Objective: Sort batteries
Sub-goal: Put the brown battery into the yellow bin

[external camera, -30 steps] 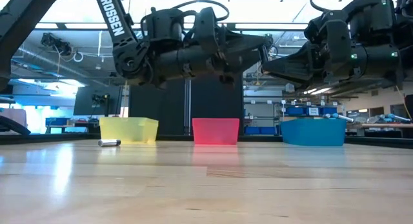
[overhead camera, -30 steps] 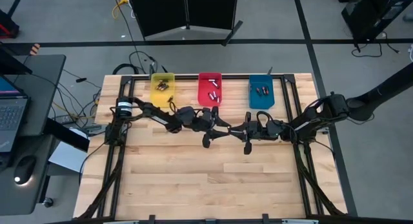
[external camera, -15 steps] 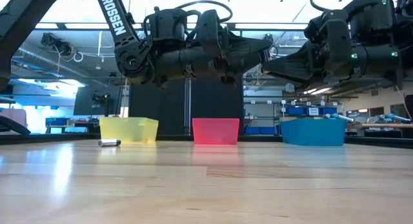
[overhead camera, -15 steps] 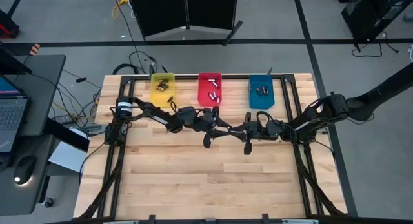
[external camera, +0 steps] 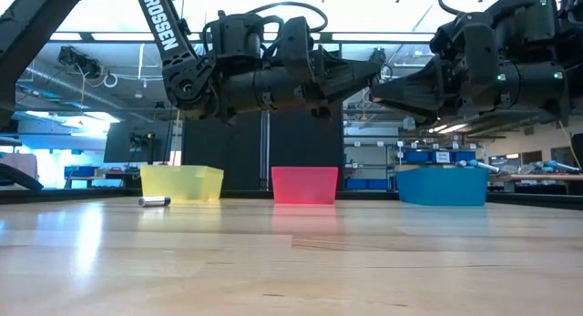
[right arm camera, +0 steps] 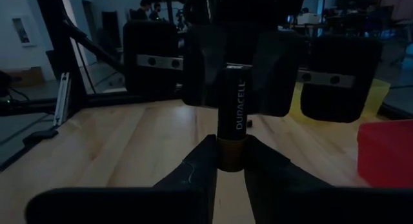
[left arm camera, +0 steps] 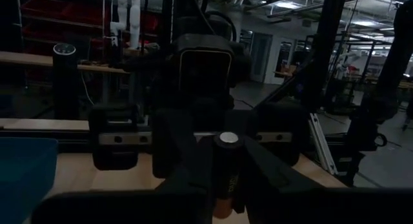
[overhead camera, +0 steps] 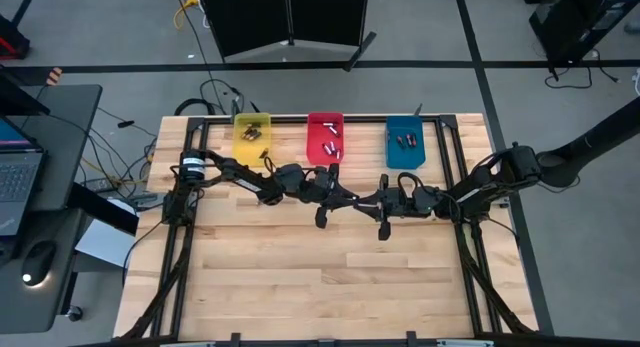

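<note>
Above the table's middle my two grippers meet tip to tip. Between them stands one battery [right arm camera: 236, 108], black with a copper end; both my left gripper [left arm camera: 226, 185] and my right gripper [right arm camera: 231, 161] are shut on it. In the high view they meet at my left gripper [overhead camera: 354, 200] and my right gripper [overhead camera: 373, 203]. A silvery battery [external camera: 155, 201] lies on its side on the table in front of the yellow bin [external camera: 182, 183]. More batteries lie in the yellow bin [overhead camera: 252, 137], the red bin [overhead camera: 325, 137] and the blue bin [overhead camera: 404, 142]. My left gripper pinches the battery's black upper part [left arm camera: 227, 161], below its silver top end, between its two fingers. The fingers come level from the table's left. My right gripper pinches the copper lower end [right arm camera: 231, 152] between its fingertips, level from the table's right. The battery stands upright, clear of the table.
The three bins stand in a row along the far edge. Black frame rails [overhead camera: 462, 177] run along the table's left and right sides. Bare wood [overhead camera: 320, 277] fills the table's near half.
My left gripper has shut on the upper part of the battery that my right gripper holds. Both arms have stayed where they were, and the battery has not moved.
</note>
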### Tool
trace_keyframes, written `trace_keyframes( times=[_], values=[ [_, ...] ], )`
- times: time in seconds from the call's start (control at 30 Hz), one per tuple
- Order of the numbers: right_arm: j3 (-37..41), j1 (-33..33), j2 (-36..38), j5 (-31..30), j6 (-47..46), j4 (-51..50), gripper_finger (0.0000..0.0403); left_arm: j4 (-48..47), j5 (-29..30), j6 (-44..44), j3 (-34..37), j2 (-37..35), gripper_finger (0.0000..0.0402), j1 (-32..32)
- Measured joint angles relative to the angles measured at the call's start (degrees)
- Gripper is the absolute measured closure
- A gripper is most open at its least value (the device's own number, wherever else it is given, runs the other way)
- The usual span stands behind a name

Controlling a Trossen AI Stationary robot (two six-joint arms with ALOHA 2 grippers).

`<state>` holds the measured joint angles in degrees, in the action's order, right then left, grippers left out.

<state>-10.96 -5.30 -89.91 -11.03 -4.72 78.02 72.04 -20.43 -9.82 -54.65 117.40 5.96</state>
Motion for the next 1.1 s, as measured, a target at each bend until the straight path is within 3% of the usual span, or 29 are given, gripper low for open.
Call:
trace_keyframes(
  times=[0.2, 0.57, 0.73, 0.9, 1.1],
  values=[
    [0.0, 0.02, 0.0, -0.36, -1.52, -0.04, 0.0279, 0.0, -0.45, 0.15, 0.0, 0.0, 0.0349, -0.02],
    [0.0, 0.13, 0.0, -6.21, -1.47, -0.13, 0.0167, -0.5, -4.16, 0.56, 0.02, -0.9, 0.0349, 2.66],
    [0.0, 0.13, 0.0, -6.37, 0.68, -0.21, 0.0145, -1.15, -6.51, 0.62, 0.13, -2.0, 0.0349, 3.19],
    [0.02, 0.17, 0.0, -8.91, 0.86, -1.59, 0.0186, -1.64, -10.93, 2.43, 0.59, -5.2, 0.0349, 2.95],
    [0.02, 0.17, -0.02, -9.09, 0.86, -4.59, 0.0314, -17.22, -11.51, 8.38, 0.66, -11.99, 0.0349, 2.96]
  ],
)
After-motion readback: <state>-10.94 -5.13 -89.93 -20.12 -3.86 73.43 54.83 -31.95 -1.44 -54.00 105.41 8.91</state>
